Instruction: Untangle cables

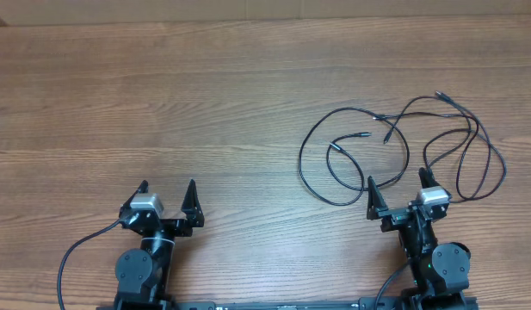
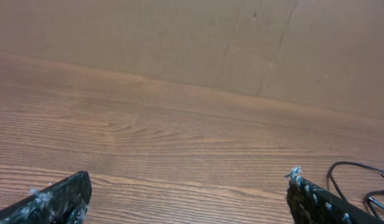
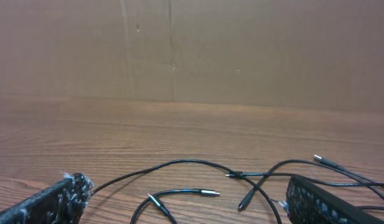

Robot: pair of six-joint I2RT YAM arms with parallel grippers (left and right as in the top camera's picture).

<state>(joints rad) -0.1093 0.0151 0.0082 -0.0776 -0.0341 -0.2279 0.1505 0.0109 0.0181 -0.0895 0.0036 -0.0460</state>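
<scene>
From overhead, my left gripper (image 1: 167,185) sits near the front edge of the table (image 1: 162,86), fingers spread wide with nothing between them and bare wood ahead. My right gripper (image 1: 396,177) is equally wide and holds nothing; its tips sit at the near edge of the cables (image 1: 394,123), which sprawl in loose, crossing loops on the right half of the table, just in front of that gripper and well apart from the left one. In the left wrist view, my left gripper (image 2: 190,176) shows only its two fingertips at the bottom corners, wide apart over wood grain, with a bit of cable (image 2: 360,165) curling in at the far right edge and a brown wall (image 2: 179,37) behind the table. In the right wrist view, my right gripper (image 3: 185,182) is again fully spread and empty, and the cables (image 3: 198,163) lie flat between and beyond its tips, one plug (image 3: 210,193) pointing right near the middle, another (image 3: 320,160) farther right.
</scene>
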